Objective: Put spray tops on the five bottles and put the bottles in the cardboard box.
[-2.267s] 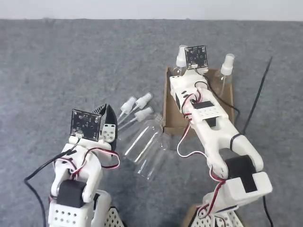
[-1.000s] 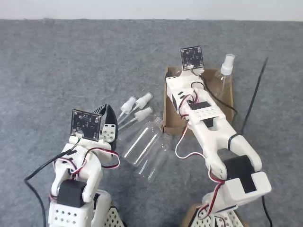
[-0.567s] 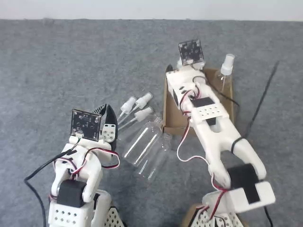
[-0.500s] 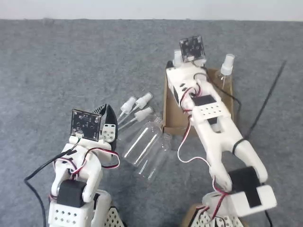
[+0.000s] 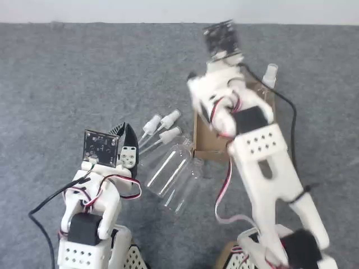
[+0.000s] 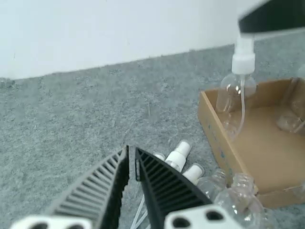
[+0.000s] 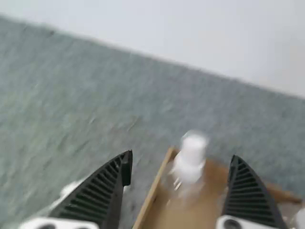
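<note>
My right gripper [image 7: 181, 158] is open above the cardboard box [image 7: 153, 200], and a clear bottle with a white spray top [image 7: 191, 151] stands free in the box below its fingers. The right arm [image 5: 258, 140] is raised over the box [image 5: 201, 147]. A second topped bottle [image 5: 269, 75] stands at the box's far right. Three loose spray tops [image 5: 162, 126] and clear bottles without tops [image 5: 171, 165] lie on the carpet left of the box. My left gripper [image 5: 129, 143] is shut and empty, to the left of the spray tops [image 6: 178, 153] and apart from them.
Grey carpet [image 5: 67, 73] covers the table, with open room at the left and far side. A pale wall [image 6: 119, 28] rises behind. A black cable [image 5: 291, 140] trails from the right arm past the box's right side.
The right arm has risen above the box, leaving the topped bottle standing in its far left corner. The left arm has not moved.
</note>
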You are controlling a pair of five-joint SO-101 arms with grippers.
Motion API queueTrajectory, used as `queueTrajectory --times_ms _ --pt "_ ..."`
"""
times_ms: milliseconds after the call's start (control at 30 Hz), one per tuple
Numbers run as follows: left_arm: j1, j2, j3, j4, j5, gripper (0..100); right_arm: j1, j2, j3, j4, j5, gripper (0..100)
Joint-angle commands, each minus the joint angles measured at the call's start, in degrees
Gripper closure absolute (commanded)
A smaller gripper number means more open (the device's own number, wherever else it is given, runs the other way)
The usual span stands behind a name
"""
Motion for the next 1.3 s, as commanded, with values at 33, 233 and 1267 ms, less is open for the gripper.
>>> queueTrajectory --times_ms 33,233,1267 --pt "-0.4 -0.4 -0.5 -1.5 0.6 99 -6.7 -11.3 3.7 12.8 0.4 74.2" --pt "-1.1 4.7 -8.4 4.6 -1.8 99 -9.8 -26.5 19.2 17.5 0.4 74.2" --pt "-12.7 57.7 -46.2 18.7 -13.7 80 -24.0 -21.5 30.7 19.6 -39.7 60.1"
